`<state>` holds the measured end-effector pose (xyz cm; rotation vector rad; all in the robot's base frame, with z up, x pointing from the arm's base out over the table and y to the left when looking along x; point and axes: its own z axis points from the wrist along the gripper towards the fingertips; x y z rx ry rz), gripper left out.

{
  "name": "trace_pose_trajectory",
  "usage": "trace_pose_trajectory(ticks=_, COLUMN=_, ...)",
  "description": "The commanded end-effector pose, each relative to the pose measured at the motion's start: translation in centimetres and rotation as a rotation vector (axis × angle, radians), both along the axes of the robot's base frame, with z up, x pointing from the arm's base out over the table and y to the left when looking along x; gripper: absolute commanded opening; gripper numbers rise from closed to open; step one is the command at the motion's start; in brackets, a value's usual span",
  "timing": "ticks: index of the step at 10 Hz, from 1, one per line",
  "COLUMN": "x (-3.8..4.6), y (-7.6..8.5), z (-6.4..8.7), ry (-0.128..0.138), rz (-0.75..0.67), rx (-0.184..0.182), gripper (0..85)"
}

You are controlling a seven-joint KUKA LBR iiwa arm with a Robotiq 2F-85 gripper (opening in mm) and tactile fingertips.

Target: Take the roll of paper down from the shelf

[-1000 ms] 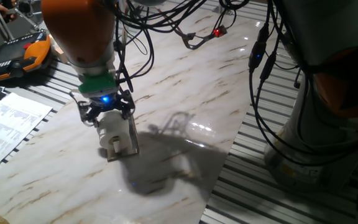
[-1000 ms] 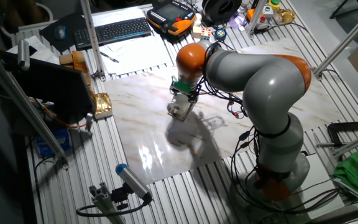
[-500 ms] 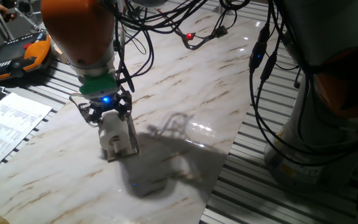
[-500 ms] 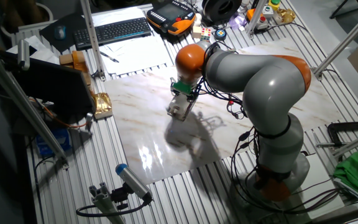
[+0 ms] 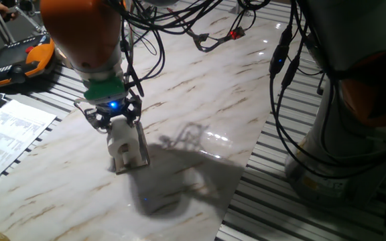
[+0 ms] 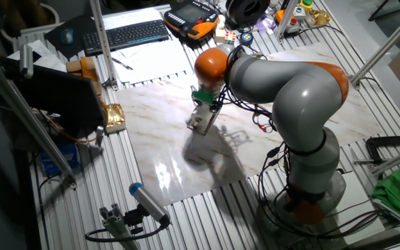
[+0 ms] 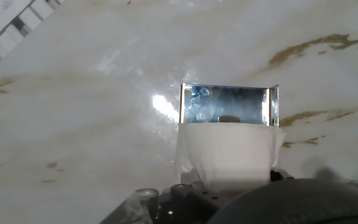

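Gripping the top of the roll of paper (image 5: pixel 119 137), the gripper (image 5: pixel 114 120) has its 2 dark fingers closed against the roll's sides, just under the green ring and blue light on the wrist. The roll sits in the shelf (image 5: pixel 138 148), a small holder standing on the marble tabletop (image 5: pixel 200 100), with the roll's hollow end facing the camera. From the hand view the roll (image 7: pixel 225 155) lies just below a shiny metal bracket (image 7: pixel 229 104), which wraps its far side. Black cables (image 5: pixel 283 80) hang to the right of the arm, well apart from the roll. Printed sheets (image 5: pixel 9 137) lie at the table's left edge, and an orange-and-black pendant (image 5: pixel 19 60) rests beyond them.
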<state>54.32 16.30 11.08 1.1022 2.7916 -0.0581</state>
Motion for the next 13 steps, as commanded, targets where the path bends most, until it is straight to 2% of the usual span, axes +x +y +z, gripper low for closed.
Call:
trace_pose_trajectory(ticks=1, x=0.03, y=-0.1, z=0.2, ry=-0.002, rz=0.0, rx=-0.003, gripper=9.3)
trace_pose_trajectory(ticks=3, x=0.28, y=-0.4, z=0.4, ry=-0.005, rz=0.002, rx=-0.009, gripper=8.3)
trace_pose_trajectory(ticks=6, x=1.17, y=-1.4, z=0.8, ry=-0.003, rz=0.015, rx=-0.018, gripper=5.3)
trace_pose_trajectory(ticks=8, x=1.85, y=-2.3, z=1.0, ry=0.002, rz=0.026, rx=-0.012, gripper=5.3)
trace_pose_trajectory(ticks=11, x=2.68, y=-3.2, z=1.1, ry=0.004, rz=0.025, rx=-0.009, gripper=0.7)
trace_pose_trajectory(ticks=13, x=3.6, y=-4.3, z=1.4, ry=0.003, rz=0.004, rx=0.0, gripper=0.7)
